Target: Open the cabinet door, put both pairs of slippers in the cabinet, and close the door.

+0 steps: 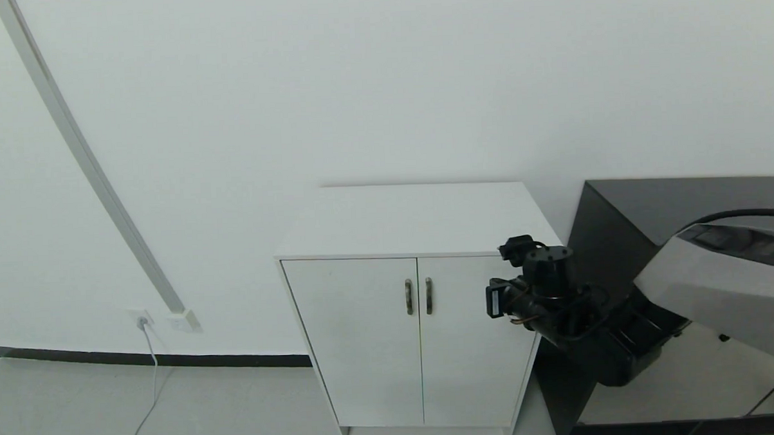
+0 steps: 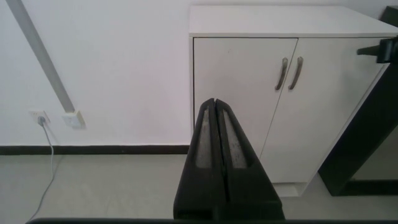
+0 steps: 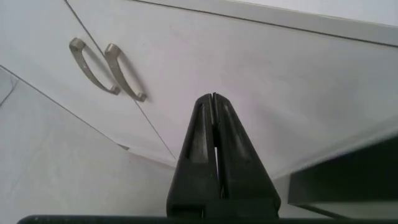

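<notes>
Cabinet doors (image 1: 365, 340) are both shut. Right gripper (image 3: 213, 98) hangs before the right door, jaws pressed together; left gripper (image 2: 215, 101), farther back, has jaws pressed together too.

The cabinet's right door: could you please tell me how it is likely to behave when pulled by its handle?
The right door looks like a rigid flat panel, so it should swing stiffly rather than flex. Its handle is a slim, smooth metal bow beside the centre seam, so it is probably slippery to grip but gives good leverage.
</notes>
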You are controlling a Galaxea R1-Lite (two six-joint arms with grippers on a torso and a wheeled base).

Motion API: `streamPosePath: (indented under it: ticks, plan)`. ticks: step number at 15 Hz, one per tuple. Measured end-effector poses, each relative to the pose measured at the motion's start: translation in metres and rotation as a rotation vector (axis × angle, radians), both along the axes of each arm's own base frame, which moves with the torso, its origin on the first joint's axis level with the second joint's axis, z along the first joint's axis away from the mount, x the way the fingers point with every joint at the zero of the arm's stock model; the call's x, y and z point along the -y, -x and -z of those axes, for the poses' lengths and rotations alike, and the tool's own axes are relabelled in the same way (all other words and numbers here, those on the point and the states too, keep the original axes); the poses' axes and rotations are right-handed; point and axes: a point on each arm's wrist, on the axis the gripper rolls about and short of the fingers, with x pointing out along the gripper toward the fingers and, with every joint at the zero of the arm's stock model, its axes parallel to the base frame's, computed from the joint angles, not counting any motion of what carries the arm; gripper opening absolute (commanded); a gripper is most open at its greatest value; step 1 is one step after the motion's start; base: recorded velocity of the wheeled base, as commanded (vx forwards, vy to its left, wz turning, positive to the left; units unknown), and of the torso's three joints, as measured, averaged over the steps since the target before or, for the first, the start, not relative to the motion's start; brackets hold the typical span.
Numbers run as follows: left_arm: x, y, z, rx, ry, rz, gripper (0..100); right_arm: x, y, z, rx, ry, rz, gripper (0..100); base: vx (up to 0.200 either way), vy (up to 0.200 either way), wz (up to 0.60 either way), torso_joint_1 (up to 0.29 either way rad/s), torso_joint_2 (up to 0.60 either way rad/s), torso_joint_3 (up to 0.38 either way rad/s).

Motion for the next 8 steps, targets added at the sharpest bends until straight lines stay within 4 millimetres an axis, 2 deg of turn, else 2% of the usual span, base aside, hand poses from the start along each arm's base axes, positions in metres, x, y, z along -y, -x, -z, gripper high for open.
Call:
streamPosePath:
  ticks: [6, 8]
  plan:
    - [0.000, 0.000, 0.000, 0.000, 0.000, 0.000, 0, 0.065, 0.076, -0.040, 0.045, 0.006, 0.147, 0, 0.000, 0.000, 0.00, 0.000, 0.00, 0.000]
    - [0.000, 0.000, 0.000, 0.000, 0.000, 0.000, 0, 0.095, 0.099, -0.049, 0.044, 0.013, 0.221, 0, 0.000, 0.000, 0.00, 0.000, 0.00, 0.000]
